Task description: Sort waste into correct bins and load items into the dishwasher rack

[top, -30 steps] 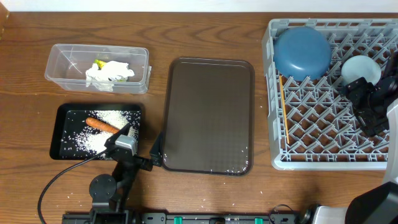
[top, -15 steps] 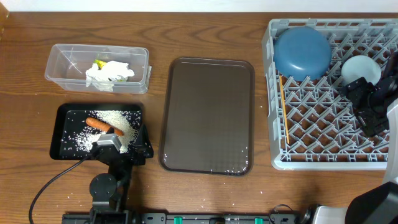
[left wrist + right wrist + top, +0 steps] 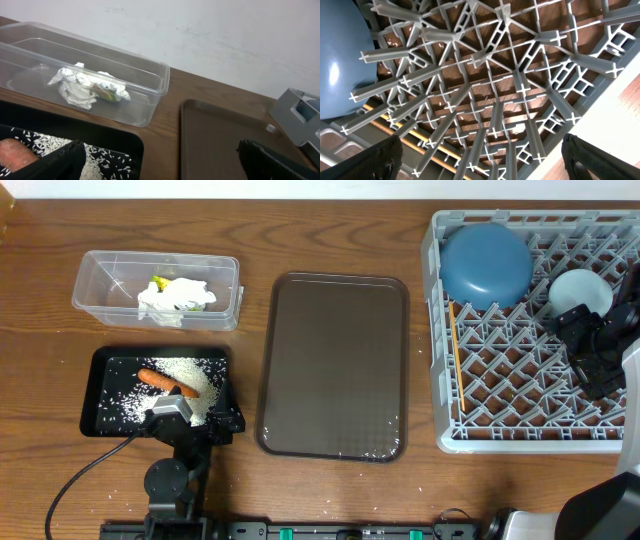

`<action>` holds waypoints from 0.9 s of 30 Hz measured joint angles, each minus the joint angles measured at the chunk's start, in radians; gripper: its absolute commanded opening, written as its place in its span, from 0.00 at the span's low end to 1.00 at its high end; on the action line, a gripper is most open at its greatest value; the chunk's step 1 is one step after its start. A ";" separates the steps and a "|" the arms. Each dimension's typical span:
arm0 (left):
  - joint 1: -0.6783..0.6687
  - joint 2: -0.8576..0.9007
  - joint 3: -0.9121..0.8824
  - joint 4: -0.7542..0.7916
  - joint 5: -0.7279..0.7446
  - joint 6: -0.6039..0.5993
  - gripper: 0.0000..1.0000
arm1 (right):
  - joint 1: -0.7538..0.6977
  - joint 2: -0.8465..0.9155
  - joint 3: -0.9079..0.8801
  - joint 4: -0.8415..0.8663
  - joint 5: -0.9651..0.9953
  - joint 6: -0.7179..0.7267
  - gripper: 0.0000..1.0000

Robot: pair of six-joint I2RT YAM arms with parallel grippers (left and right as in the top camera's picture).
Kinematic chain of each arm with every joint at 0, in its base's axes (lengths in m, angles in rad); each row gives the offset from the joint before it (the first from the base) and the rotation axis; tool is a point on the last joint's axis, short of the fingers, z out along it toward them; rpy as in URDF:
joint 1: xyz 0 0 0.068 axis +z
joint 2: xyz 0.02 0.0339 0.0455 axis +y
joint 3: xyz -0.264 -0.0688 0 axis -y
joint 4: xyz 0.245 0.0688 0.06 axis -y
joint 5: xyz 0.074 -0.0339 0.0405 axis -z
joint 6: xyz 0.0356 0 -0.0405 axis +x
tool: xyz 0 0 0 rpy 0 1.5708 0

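1. Dishwasher rack (image 3: 530, 410): loaded. The blue bowl (image 3: 487, 265) sits in its far-left corner. One pale cup (image 3: 580, 288) stands at the far right. The chopsticks (image 3: 455, 355) lie along the left wall. A second cup cannot be located; the right arm may hide it.
2. Brown serving tray (image 3: 335, 365): bare, apart from a few pale specks at its near edge that are too small to identify.
3. Black tray (image 3: 97, 385): holds the carrot (image 3: 160, 379) and the rice (image 3: 185, 370).
4. Clear tub (image 3: 100, 280): holds the wrapper with tissue (image 3: 172, 298).

Judgement: sorting and loading appear essentially complete. Only the unlocated cup and any stray grains on the surface (image 3: 330, 230) remain to verify.

Pincer state:
- Left pincer (image 3: 160, 155): released, fingers wide apart, empty, at the near-right corner of the black tray.
- Right pincer (image 3: 480, 150): released, empty, above the rack lattice.

View differences:
- Only the overhead view shows the cup and the full layout.
- The left wrist view shows the yellow-green foil folded inside the tissue.
- The right wrist view shows the chopsticks lying low among the pegs, beside the bowl wall.
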 measured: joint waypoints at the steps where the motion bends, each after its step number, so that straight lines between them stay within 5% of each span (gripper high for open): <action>1: 0.000 0.000 0.000 0.000 0.000 0.000 1.00 | 0.000 0.000 0.000 0.000 0.000 0.000 0.99; 18: 0.000 0.000 0.000 0.000 0.000 0.000 1.00 | 0.000 -0.002 -0.003 0.034 0.001 0.000 0.99; 27: 0.000 0.000 0.000 0.000 0.000 -0.001 1.00 | 0.143 -0.356 -0.391 0.507 0.013 0.007 0.99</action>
